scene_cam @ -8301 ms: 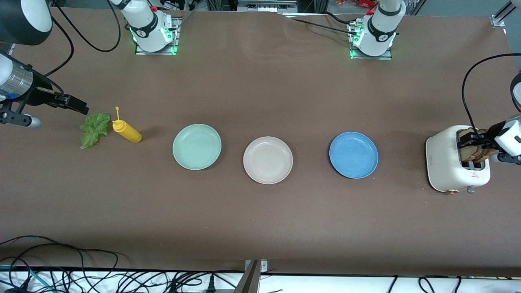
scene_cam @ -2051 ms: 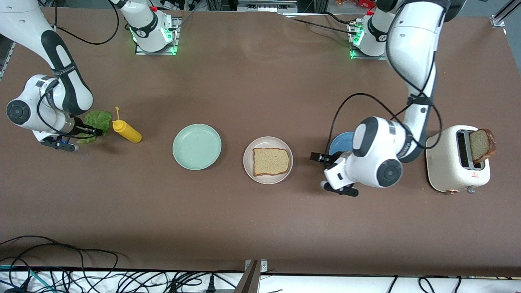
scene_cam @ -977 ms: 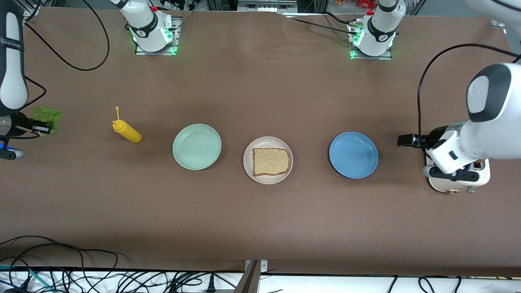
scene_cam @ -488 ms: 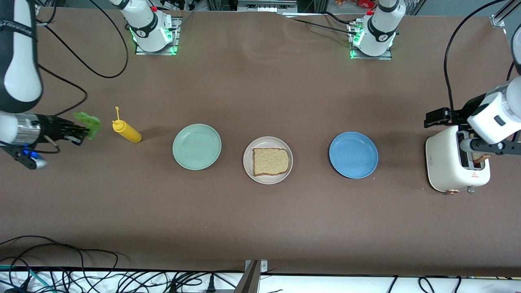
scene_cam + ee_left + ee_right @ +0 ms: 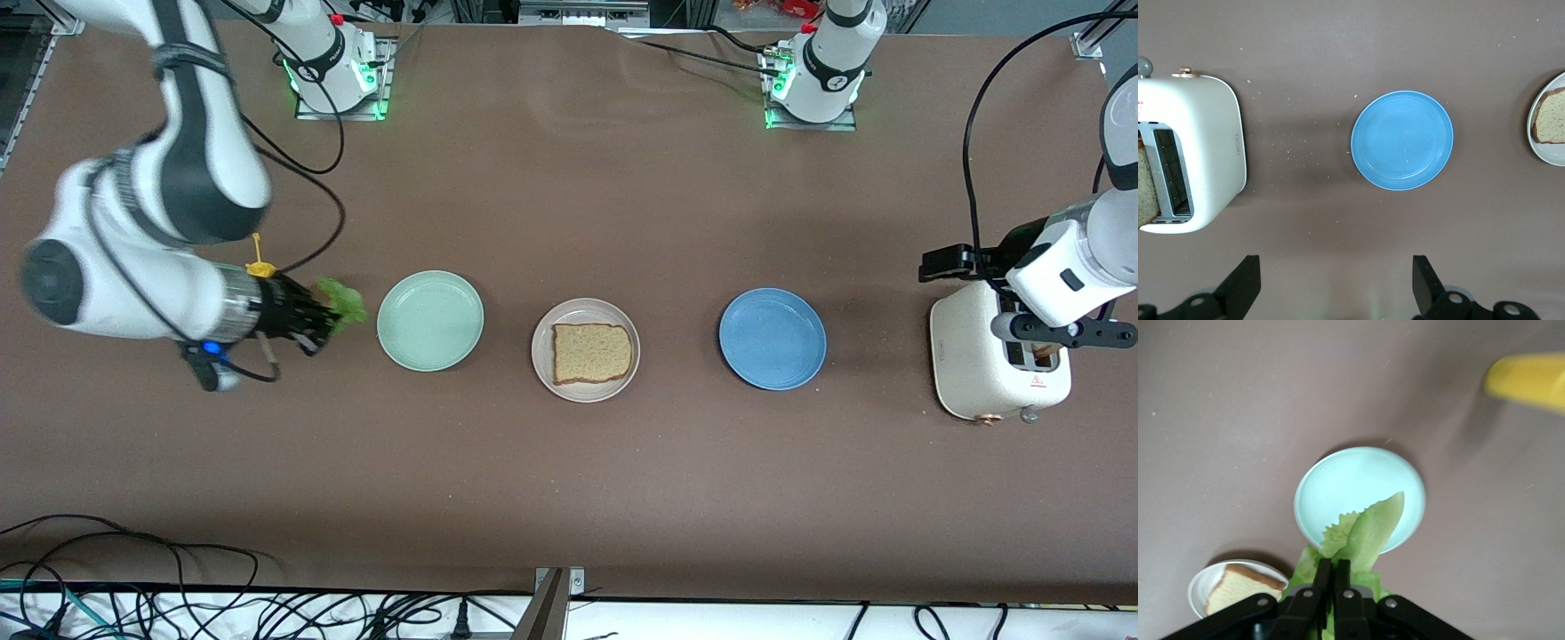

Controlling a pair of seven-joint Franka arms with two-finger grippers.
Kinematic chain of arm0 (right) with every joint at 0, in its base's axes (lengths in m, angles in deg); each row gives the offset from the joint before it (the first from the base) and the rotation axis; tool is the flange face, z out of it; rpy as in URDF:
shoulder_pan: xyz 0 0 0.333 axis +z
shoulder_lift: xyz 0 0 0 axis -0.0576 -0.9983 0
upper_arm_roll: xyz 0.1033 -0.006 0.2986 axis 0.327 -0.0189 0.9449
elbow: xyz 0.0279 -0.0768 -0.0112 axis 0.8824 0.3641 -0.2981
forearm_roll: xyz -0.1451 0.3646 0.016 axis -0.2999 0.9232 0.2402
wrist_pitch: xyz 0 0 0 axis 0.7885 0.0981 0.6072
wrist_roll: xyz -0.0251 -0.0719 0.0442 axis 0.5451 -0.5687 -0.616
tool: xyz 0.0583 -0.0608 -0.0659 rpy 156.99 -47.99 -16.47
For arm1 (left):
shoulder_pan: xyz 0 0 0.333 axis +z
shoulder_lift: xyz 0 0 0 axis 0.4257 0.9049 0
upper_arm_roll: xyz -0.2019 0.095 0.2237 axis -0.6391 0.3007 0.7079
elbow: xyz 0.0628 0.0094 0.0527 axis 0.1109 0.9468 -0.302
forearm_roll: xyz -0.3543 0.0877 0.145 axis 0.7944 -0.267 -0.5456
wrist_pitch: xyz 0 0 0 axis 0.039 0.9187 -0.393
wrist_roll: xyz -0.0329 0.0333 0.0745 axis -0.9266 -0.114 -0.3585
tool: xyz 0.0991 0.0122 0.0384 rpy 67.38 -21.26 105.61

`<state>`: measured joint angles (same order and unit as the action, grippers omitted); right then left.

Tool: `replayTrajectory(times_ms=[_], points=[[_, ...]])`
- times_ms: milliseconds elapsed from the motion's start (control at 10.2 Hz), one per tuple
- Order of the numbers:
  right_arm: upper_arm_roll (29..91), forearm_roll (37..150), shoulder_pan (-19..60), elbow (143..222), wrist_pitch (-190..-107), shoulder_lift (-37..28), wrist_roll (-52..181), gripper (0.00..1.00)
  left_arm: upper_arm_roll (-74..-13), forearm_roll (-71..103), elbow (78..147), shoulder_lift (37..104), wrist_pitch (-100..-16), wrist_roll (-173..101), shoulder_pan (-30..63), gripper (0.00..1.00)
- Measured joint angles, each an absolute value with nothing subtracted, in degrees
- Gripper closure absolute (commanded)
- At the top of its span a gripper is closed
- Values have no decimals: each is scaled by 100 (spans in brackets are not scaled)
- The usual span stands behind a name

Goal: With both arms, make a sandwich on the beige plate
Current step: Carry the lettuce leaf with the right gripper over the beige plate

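The beige plate (image 5: 582, 311) sits mid-table with one wholemeal bread slice (image 5: 592, 353) lying flat on it. My right gripper (image 5: 322, 318) is shut on a ruffled green lettuce leaf (image 5: 341, 303) and hangs in the air just beside the mint-green plate (image 5: 430, 320). In the right wrist view the lettuce (image 5: 1368, 527) sticks out from the closed gripper (image 5: 1333, 577) over the mint plate (image 5: 1351, 477). My left gripper (image 5: 944, 263) is open and empty, up beside the toaster (image 5: 978, 364). A second bread slice (image 5: 1145, 190) stands in the toaster slot.
A blue plate (image 5: 772, 339) lies between the beige plate and the toaster. The yellow squeeze bottle (image 5: 259, 265) is mostly hidden by my right arm and shows in the right wrist view (image 5: 1528, 380). Cables run along the table's front edge.
My right gripper has carried the lettuce from the right arm's end of the table, past the yellow bottle, to the mint plate's edge. The left gripper rose and shifted by the toaster.
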<state>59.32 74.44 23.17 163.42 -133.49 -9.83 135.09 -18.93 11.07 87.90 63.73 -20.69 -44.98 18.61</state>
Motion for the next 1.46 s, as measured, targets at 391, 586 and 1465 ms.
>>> replayTrajectory(times_ms=[391,586,1465], points=[[5932,7445,3323,16309,-14530,-1669,14651,100,-1892,1107,8791,6404,-2070,-4498,1864,0],[5929,7445,3655,16296,-15092,-1883,14886,100,-1893,1107,8791,6414,-2069,-4498,1864,0],[5921,6138,4729,16173,-16522,-2695,15156,100,-1883,1107,8791,6415,-2070,-4498,1877,0]])
